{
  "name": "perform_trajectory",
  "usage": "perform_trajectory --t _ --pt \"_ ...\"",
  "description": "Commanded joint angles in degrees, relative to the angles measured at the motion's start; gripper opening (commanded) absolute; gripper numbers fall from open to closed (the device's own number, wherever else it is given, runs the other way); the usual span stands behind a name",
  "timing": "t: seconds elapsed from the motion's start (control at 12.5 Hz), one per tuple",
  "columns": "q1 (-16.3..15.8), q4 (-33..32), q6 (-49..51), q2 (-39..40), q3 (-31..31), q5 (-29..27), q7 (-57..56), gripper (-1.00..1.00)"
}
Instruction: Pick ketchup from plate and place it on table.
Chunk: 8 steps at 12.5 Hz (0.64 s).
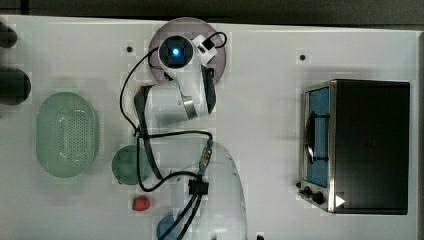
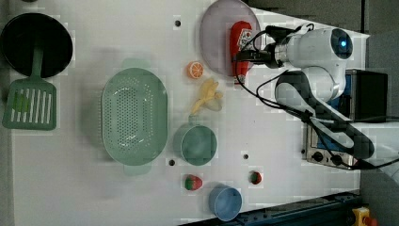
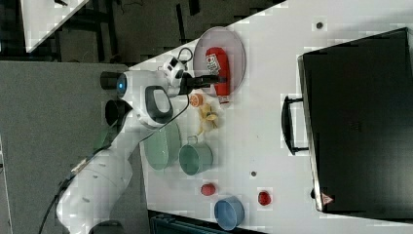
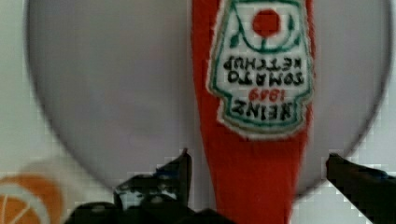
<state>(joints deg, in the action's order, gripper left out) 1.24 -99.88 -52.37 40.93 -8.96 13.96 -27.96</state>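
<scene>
pincer wide, astride ketchup on plate

You get bright, even, diffuse light on white table; no clear source direction. Shadows faint: soft grey smudge at 9 o'clock of green basket in left view. No strong glare; blue glow on arm's indicator light in top view. All 4 views blocky, soft-edged. Wrist view blurred: ketchup label readable but fuzzy, fingertips smeared, orange slice out of focus.
</scene>
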Motion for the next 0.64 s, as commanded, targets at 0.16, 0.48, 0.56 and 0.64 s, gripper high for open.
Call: perform_trajectory --t 0.16,0.48,0.56,0.64 --pt "0.1 2.7 -5.3 2.7 0.6 -0.4 -2.0 1.0" --pt "0.1 3.8 -7.0 4.9 0.8 -0.4 -2.0 0.68" --pt "0.1 4.0 -8.1 4.9 0.6 -0.4 -1.9 0.43" --pt "0.1 4.1 -8.1 4.9 0.7 -0.4 -1.9 0.24"
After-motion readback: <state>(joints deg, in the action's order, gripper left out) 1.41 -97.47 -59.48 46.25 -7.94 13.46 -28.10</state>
